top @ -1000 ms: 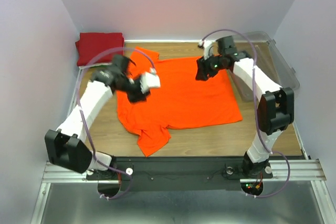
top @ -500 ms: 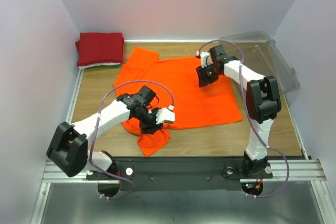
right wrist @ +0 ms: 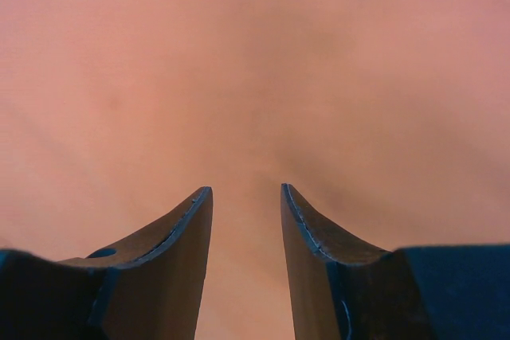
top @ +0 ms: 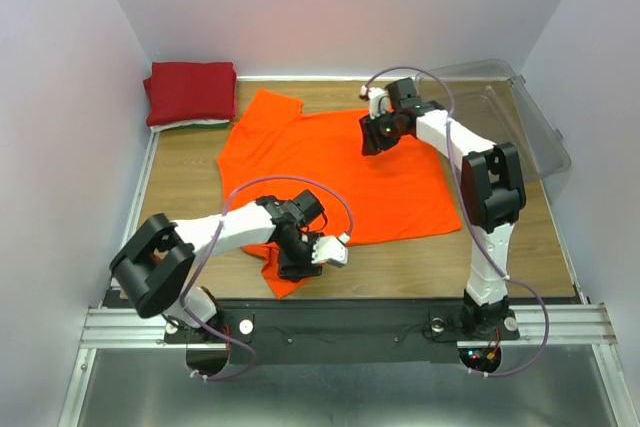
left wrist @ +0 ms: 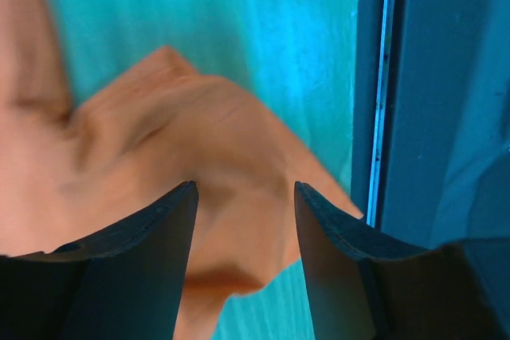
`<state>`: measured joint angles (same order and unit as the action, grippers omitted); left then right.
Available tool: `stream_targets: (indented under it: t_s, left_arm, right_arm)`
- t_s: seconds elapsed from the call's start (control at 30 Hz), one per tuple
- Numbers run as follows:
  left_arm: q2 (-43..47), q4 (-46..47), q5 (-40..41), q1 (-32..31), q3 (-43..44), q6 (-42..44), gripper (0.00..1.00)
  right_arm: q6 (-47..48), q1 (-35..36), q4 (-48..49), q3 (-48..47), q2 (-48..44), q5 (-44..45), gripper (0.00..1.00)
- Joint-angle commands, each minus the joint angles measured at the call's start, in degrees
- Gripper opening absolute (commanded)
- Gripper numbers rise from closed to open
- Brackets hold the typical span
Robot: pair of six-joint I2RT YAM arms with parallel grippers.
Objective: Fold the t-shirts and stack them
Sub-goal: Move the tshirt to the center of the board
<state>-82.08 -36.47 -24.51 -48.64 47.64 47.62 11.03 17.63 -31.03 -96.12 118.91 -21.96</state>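
Observation:
A bright orange t-shirt [top: 340, 172] lies spread flat in the middle of the wooden table, its near sleeve [top: 290, 277] bunched by the front edge. My left gripper [top: 296, 265] hangs low over that sleeve. In the left wrist view, its jaws [left wrist: 245, 193] stand open with the rumpled orange sleeve [left wrist: 199, 149] showing between them. My right gripper [top: 369, 140] is over the shirt's far part, open, close above smooth orange cloth [right wrist: 255, 61]. A folded dark red t-shirt [top: 190, 90] sits at the back left on thin white and green edges [top: 195, 125].
A clear plastic bin [top: 525, 117] stands tilted along the right side of the table. The black front rail [left wrist: 434, 117] runs right beside the left gripper. Side walls close in the table at left and right.
My left arm swung from the shirt's back left down to the near sleeve and its jaws widened. My right gripper slid a little left over the shirt's far part and its jaws narrowed.

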Motion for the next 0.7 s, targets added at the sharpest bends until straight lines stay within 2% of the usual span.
stream_targets:
  t_s: [0.0, 0.07, 0.1, 0.13, 0.23, 0.33, 0.4, 0.47, 0.5, 0.53, 0.6, 0.67]
  left_arm:
    - [-3.34, 1.40, 4.12, -3.03, -2.20, -2.88, 0.63]
    - [-5.09, 2.10, 3.95, -4.35, -2.37, -3.32, 0.54]
    - [-5.63, 2.02, 3.34, -4.96, -2.11, -3.32, 0.47]
    - [-6.41, 1.75, 2.72, -6.45, -1.59, -3.23, 0.33]
    - [-7.30, 1.05, 0.17, -9.01, -0.18, -3.49, 0.12]
    - [-8.09, -0.79, -1.76, -10.77, 2.45, -3.23, 0.06]
    - [-8.09, -1.76, -3.86, -11.04, 3.42, -3.14, 0.06]
    - [-7.22, -3.34, -5.01, -11.12, 4.65, -2.97, 0.31]
    - [-6.08, -3.96, -6.41, -11.04, 4.92, -2.71, 0.38]
    - [-4.33, -4.48, -7.03, -10.69, 5.01, -2.62, 0.48]
    - [2.87, -4.58, -7.13, -9.55, 5.62, -3.49, 0.52]
    - [8.49, -5.44, -7.13, -4.82, 7.54, -4.20, 0.54]
  right_arm:
    - [-0.57, 4.16, -0.35, 1.81, -1.67, -7.13, 0.45]
    - [0.04, 6.35, -0.18, 1.90, -0.71, -8.71, 0.45]
    - [0.05, 6.98, -0.18, 1.64, -0.18, -9.33, 0.45]
    - [-0.47, 7.50, -0.18, 1.20, 0.52, -10.03, 0.45]
    - [-1.44, 9.70, -0.09, -1.09, 3.77, -11.00, 0.44]
    - [-1.62, 11.46, 0.00, -2.32, 7.19, -7.85, 0.43]
    - [-1.18, 12.17, -0.09, -2.93, 8.79, -5.74, 0.42]
    - [-1.27, 12.43, 0.09, -3.55, 9.50, -6.25, 0.42]
    - [-1.36, 12.69, 0.09, -3.81, 9.32, -7.65, 0.42]
    - [-1.62, 12.96, 0.18, -4.08, 8.80, -8.01, 0.43]
    - [-2.24, 13.40, 0.18, -4.87, 8.18, -10.02, 0.43]
    - [-3.02, 14.01, 0.18, -5.22, 6.78, -11.44, 0.43]
